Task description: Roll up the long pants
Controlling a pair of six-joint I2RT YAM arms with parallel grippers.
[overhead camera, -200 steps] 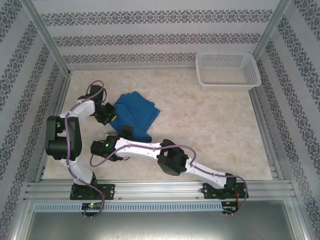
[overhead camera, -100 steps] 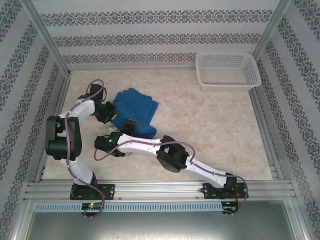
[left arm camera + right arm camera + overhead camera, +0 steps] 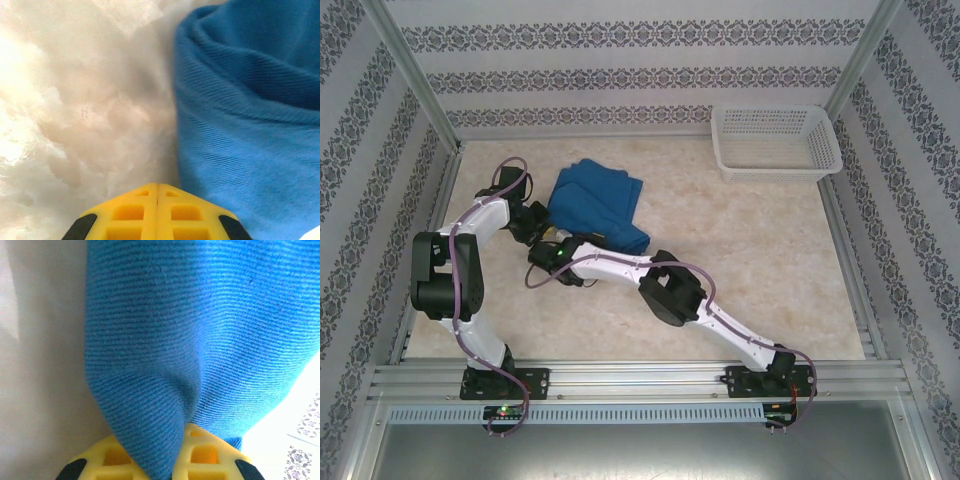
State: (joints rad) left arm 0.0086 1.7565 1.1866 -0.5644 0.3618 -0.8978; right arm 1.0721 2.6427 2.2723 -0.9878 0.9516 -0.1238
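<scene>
Long pants point(image 3: 599, 203) of plain royal-blue soft fabric lie bunched in a thick, compact, layered bundle on the pale marbled counter point(image 3: 750, 260); they are the landmark for the rest.

Just off the bundle's left edge sits the left claw point(image 3: 537, 228); in its wrist view the yellow fingers point(image 3: 157, 216) meet along a centre line with no cloth seen between them, so I read it as together and empty; the blue cloth point(image 3: 250, 125) rises just to its right as a rounded, curled fold, with bare counter to its left.

At the bundle's near edge, a little right of the left claw, is the right claw point(image 3: 582, 240); its wrist view shows the yellow fingers point(image 3: 160, 457) clamped on a pinch of the fabric point(image 3: 190, 340), which spreads away from the grip in a taut, gathered sheet.

Well apart from the bundle, to its right and toward the far wall, stands a white mesh plastic basket point(image 3: 775, 170).

Judging progress: the legs are no longer spread flat, and the curled fold suggests the rolling is well under way; yet the bundle looks loose and lopsided rather than a tight cylinder; the edge in the right claw looks not yet turned over onto the rest; what is left, I judge, is to carry that edge over, finish the roll and let go.
</scene>
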